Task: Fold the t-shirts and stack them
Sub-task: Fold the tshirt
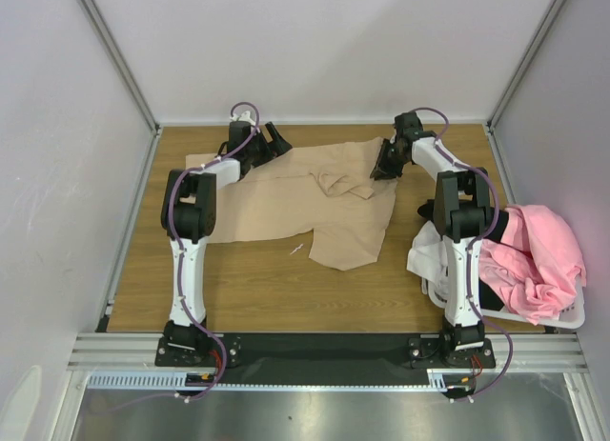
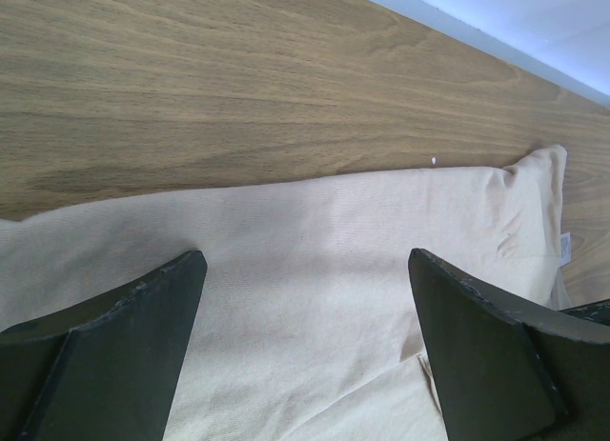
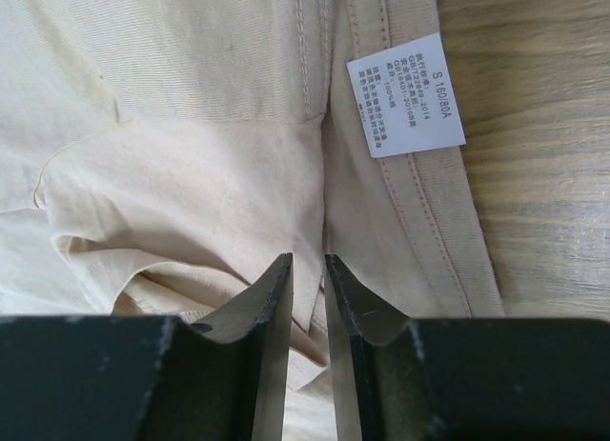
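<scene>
Early days, approx. first shirt only. The tan t-shirt [image 1: 315, 208] lies spread across the far half of the bench [image 1: 248, 289], L end near the far-left corner, w/ a rumpled bunch mid-cloth and one flap reaching toward the near edge, so not squared up and no neat fold yet. My left hand [image 2: 305, 260] is released, jaws wide, hovering over the shirt's far-left edge, holding nothing. My right hand [image 3: 307, 262] sits at the shirt's far-right end by the care label [image 3: 405, 93], jaws nearly together; can't tell if cloth is pinched btwn them. No stack visible anywhere. The pink t-shirt [image 1: 538, 260] and white t-shirt [image 1: 424, 260] are heaped in/over the basket [image 1: 570, 319] at the near-right corner, unfolded. So left to do, I'd judge: flatten + fold tan, then the rest, then stack.
</scene>
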{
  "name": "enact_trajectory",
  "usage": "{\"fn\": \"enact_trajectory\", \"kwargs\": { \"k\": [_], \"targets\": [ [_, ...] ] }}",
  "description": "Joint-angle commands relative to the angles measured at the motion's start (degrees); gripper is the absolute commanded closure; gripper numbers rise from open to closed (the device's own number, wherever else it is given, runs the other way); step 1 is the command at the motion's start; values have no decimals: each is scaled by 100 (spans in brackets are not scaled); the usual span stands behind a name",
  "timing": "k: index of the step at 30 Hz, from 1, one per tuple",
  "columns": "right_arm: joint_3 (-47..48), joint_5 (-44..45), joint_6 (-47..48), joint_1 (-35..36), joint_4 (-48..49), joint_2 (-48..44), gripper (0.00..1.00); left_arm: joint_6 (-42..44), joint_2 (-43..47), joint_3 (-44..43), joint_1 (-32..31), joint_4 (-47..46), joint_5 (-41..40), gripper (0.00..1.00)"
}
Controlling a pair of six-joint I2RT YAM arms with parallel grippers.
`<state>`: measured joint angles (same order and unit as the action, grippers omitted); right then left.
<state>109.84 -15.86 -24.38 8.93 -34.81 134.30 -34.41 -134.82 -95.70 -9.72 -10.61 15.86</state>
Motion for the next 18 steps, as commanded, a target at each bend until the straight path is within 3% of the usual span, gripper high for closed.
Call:
{"fn": "enact_trajectory", "kwargs": {
  "k": [1,7,11,18],
  "targets": [
    [204,48,56,47,-44,0,74,163,114,-115,75,226,-21,5],
    [266,65,65,65,-79,70,79,163,114,-115,75,235,-21,5],
    [275,135,65,74,-70,35,99,163,114,-115,75,235,-21,5],
    [257,329,100,30,-61,-141,100,154,106,-124,75,226,-21,5]
  ]
}}
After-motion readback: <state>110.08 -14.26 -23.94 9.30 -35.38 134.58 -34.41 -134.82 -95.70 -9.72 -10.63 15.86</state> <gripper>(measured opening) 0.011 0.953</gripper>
